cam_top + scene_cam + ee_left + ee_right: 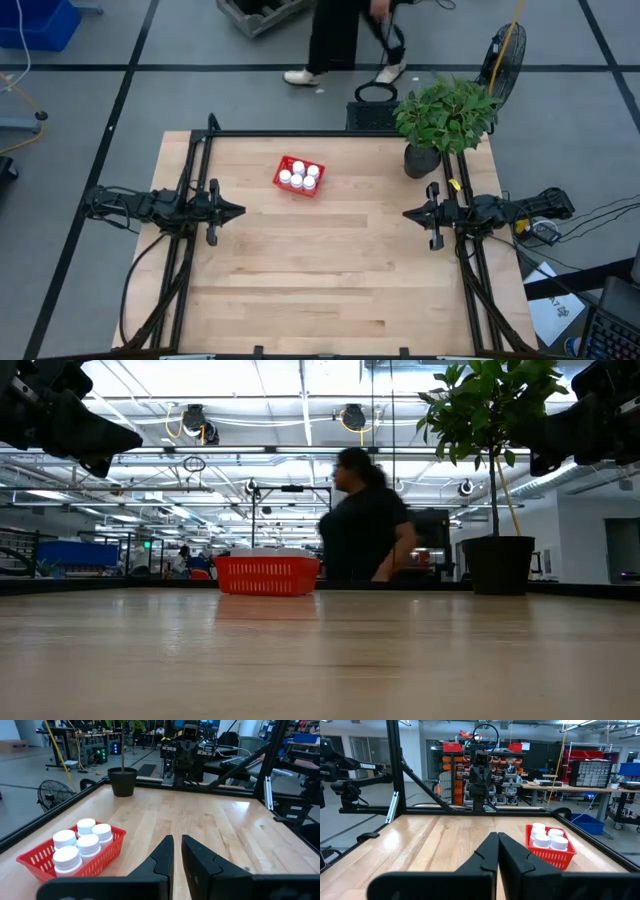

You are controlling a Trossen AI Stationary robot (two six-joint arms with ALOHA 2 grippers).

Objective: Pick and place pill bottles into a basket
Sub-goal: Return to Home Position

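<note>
Table (330, 270), pale wood planks, ringed by a black metal frame (300, 133).

Person (362, 525) in dark clothing, standing on the floor beyond the table's far edge, blurred in the low view.

Left arm, dark, reaching in over the middle of the table's left edge. Left gripper (235, 211) hangs above the wood just inside that edge, pointing across at the other arm. Its jaws are drawn almost together, with only a thin slit between them, and they hold nothing.

Right arm, dark, mirrored over the middle of the right edge. Right gripper (410, 213) hangs just inside that edge, well apart from the left one. Its jaws are pressed together and empty.

Plant (447, 108), leafy green, in a black pot (421, 160) at the table's far right corner.

Fan (503, 55), black, on the floor past that same corner.

Basket (266, 575), bright red plastic with meshed sides, resting flat near the far edge, left of its midpoint and turned slightly askew to it. It stands well apart from both grippers.

Pill bottles (88, 845), white with white caps, upright and packed close together inside the basket. There appear to be five, going by the caps, though they crowd one another.
</note>
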